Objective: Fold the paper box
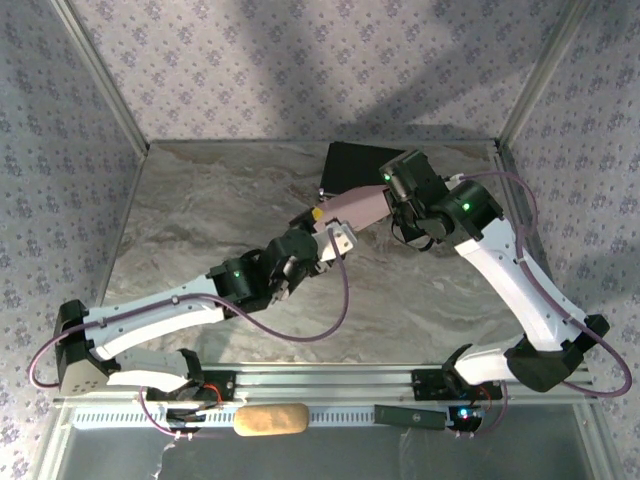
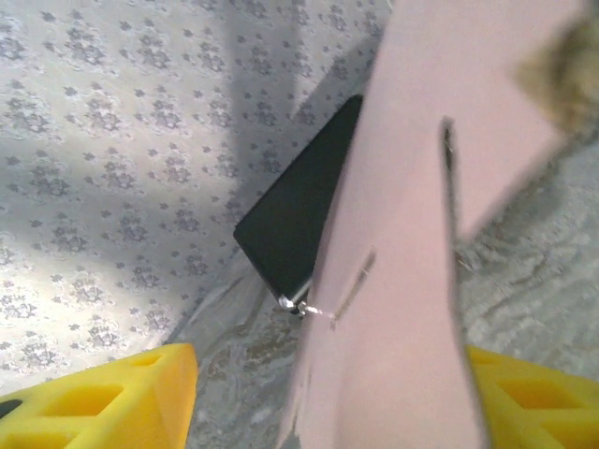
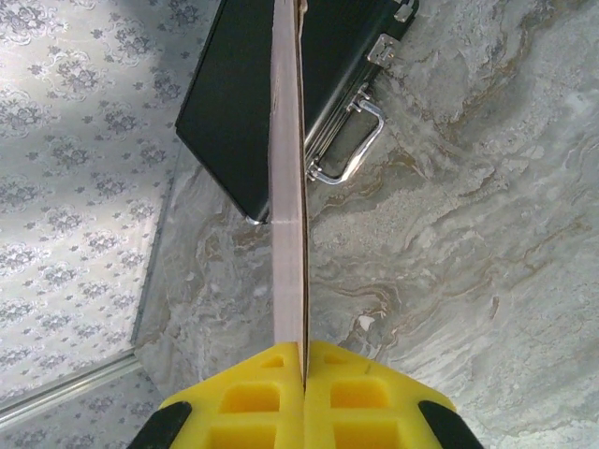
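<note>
1. You had the marbled grey surface (image 1: 220,200) spread under both arms, with patterned walls (image 1: 60,120) around it
2. The black case (image 1: 352,160) lay flat at the far edge of the surface, right of centre. In the right wrist view its metal handle (image 3: 351,140) faced the open marble
3. The paper box (image 1: 355,207) was held above the surface between the two arms, just in front of the black case. It was a mostly flat pink sheet. In the left wrist view its pink face (image 2: 402,234) showed a long cut slit, and in the right wrist view it ran edge-on (image 3: 287,187) across the case
4. Your right end effector (image 3: 304,360) was clamped on the paper box, its yellow fingers pressed together with the card's edge pinched between them
5. Your left end effector (image 2: 337,402) had its jaws apart, with the card standing in the gap. One yellow finger (image 2: 122,398) stood clear of the card. The other sat right at the card's far edge, and you could not tell whether it touched
</note>
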Tool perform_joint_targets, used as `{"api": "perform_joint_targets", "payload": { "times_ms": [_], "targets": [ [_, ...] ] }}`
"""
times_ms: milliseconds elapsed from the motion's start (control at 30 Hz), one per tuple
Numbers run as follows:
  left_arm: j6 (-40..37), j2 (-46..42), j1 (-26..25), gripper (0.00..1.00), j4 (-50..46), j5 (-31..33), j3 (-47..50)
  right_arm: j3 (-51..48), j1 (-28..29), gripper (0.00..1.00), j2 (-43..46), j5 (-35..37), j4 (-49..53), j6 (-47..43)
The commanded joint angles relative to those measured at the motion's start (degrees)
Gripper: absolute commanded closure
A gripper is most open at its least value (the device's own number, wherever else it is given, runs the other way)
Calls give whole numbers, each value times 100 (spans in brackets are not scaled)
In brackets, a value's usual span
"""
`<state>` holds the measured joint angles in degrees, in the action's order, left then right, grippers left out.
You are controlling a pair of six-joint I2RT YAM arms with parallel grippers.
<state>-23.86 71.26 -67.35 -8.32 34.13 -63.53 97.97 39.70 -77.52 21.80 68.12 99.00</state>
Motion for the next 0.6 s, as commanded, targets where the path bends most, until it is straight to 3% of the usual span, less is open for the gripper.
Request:
{"api": "perform_joint_targets", "payload": {
  "times_ms": [0, 167, 233, 333, 433, 567],
  "targets": [
    [-198, -21, 117, 40, 383, -300, -272, 108, -27, 100, 62, -57, 21, 14],
    [-111, 2, 215, 61, 216, -917, -318, 96, -32, 100, 98, -134, -73, 14],
    [-48, 9, 197, 79, 68, -1012, -379, 19, -40, 100, 144, -251, -235, -10],
    [114, 4, 183, 97, -145, -958, -525, -163, -153, 99, 290, -454, -690, -364],
    [577, -272, 350, 100, -399, -1300, -672, -361, -313, 56, 634, -486, -1366, -1020],
    [2110, -700, 1567, 100, -1429, -3519, -1212, -822, -469, 21, 1404, -428, -2227, -1826]
  ]
}}
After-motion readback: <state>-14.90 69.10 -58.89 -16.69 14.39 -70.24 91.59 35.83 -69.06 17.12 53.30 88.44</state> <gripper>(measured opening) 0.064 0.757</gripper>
